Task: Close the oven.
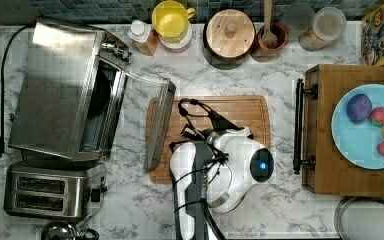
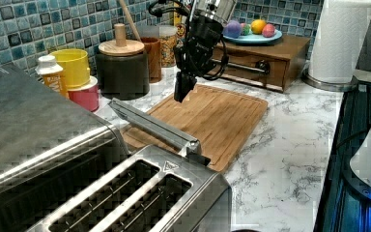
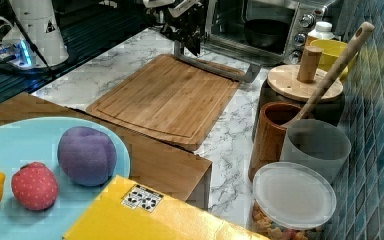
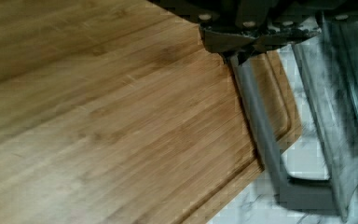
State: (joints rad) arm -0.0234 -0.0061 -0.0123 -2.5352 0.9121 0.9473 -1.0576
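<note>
The oven [image 1: 60, 85] stands at the top view's left with its glass door [image 1: 137, 115] dropped open. The door's metal bar handle [image 1: 160, 125] hangs over the left edge of a wooden cutting board [image 1: 230, 115]. My gripper [image 2: 181, 92] hovers above the board, a short way from the handle [image 2: 149, 123], fingers together and holding nothing. In the wrist view the handle [image 4: 261, 126] runs just beyond my gripper [image 4: 235, 49]. The right view shows the gripper [image 3: 187, 47] just above the handle [image 3: 215, 67], in front of the open oven [image 3: 275, 20].
A two-slot toaster [image 1: 50, 192] sits beside the oven. Bottles, a yellow cup [image 1: 171, 22], a lidded canister [image 1: 229, 35] and jars line the back wall. A wooden tray [image 1: 330, 150] with a plate of fruit stands at the top view's right, and a paper towel roll [image 2: 338, 38] is in front of it.
</note>
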